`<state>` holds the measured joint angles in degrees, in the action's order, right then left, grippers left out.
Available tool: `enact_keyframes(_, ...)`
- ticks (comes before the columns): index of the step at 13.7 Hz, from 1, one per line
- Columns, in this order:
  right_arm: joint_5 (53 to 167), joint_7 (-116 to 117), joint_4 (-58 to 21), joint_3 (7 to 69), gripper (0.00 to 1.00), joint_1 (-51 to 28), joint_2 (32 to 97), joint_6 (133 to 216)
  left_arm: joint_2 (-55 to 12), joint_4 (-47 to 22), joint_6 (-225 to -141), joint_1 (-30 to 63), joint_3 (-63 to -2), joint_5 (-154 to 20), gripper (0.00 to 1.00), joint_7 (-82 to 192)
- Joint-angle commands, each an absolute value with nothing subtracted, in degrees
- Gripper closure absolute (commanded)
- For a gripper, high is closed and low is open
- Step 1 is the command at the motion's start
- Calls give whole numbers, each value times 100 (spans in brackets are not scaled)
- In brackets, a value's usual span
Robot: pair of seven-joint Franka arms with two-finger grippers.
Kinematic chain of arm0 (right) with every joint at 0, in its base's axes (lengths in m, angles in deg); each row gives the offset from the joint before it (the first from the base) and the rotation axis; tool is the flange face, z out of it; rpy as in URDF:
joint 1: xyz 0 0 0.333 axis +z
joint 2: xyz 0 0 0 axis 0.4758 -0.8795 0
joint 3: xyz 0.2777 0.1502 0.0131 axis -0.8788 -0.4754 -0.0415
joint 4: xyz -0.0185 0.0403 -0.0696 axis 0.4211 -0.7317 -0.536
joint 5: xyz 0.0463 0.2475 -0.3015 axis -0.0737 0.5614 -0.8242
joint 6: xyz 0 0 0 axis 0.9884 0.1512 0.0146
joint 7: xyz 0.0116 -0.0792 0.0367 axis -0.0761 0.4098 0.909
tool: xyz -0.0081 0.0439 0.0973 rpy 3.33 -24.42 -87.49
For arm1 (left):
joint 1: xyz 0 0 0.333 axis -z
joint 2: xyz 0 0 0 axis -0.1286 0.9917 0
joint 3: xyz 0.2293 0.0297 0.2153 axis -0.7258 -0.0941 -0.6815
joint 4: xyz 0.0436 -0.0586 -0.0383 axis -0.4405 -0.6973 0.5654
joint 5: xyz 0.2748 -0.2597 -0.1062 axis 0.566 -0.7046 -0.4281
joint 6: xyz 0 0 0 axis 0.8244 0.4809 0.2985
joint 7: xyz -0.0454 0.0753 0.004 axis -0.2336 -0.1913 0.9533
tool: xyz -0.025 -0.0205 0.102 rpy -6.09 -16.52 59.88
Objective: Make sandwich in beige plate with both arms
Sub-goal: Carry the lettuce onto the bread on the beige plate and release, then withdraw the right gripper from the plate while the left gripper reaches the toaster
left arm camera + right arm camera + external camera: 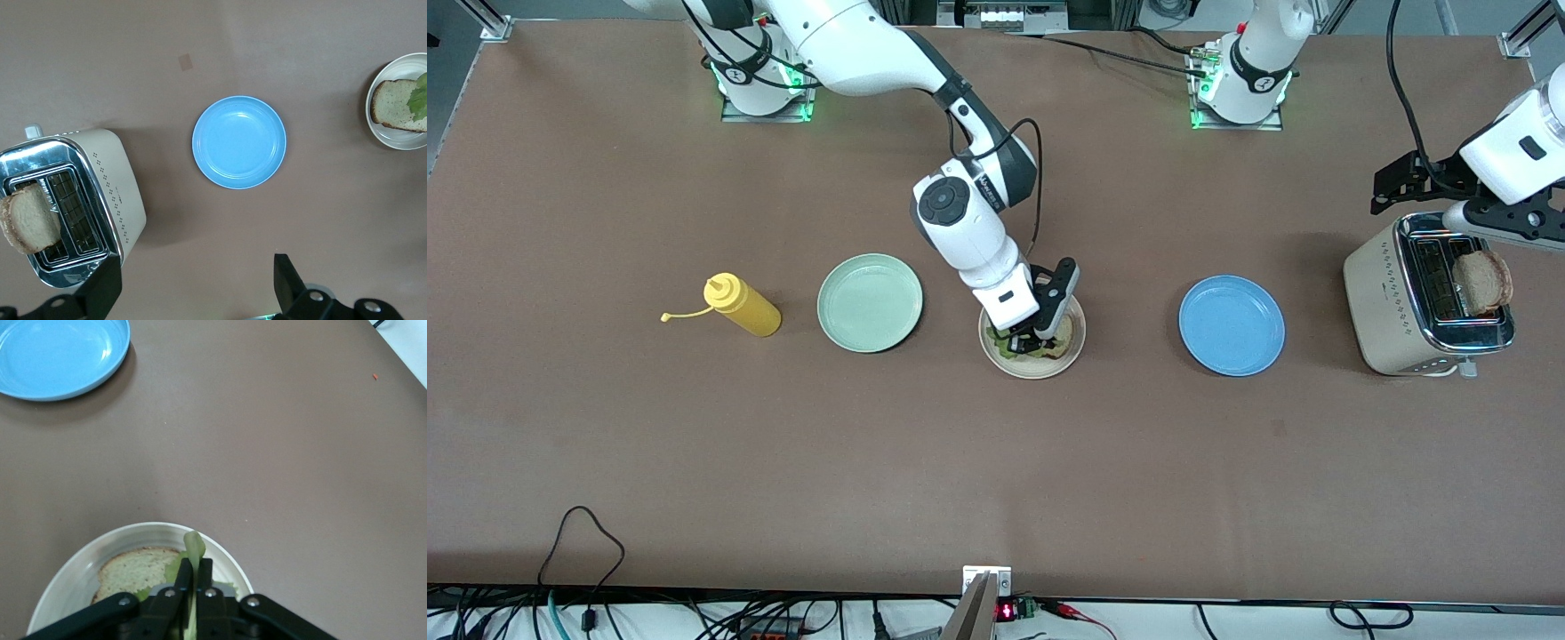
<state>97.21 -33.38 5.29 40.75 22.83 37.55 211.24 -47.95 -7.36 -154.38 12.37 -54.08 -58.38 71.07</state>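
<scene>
Low over the beige plate [1073, 349], my right gripper [1028, 342] pinches lettuce [194, 550] onto the slice [137, 571], which may lift on release; my left gripper [193, 293] waits wide beside the toaster [1392, 302].

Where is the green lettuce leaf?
The lettuce leaf is pinched in the right gripper, on the bread slice in the beige plate.

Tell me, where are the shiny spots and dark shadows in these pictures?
Left wrist view: pale glare streaks the glossy round blue plate, and the cream metal toaster casts a soft shadow on the brown table. Right wrist view: the black right gripper, pinching the green lettuce leaf, looks dark up close. Front view: even light, faint shadows.
</scene>
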Motion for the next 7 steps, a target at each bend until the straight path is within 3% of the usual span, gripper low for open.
enact_keyframes(1, 9808, -3111, 703, 4062, 0, 2309, 3734, 21107, -4827, -751, -15388, 1222, -5410, -5916, 0, 7055)
enact_keyframes(3, 9825, -3023, 703, 4079, 0, 2362, 3910, 20801, -4827, -751, -15388, 1222, -5410, -5916, 0, 7055)
enact_keyframes(7, 9772, -2338, 712, 4658, 0, 2379, 4691, 19063, -4827, -751, -15388, 1222, -5410, -5916, 0, 7055)
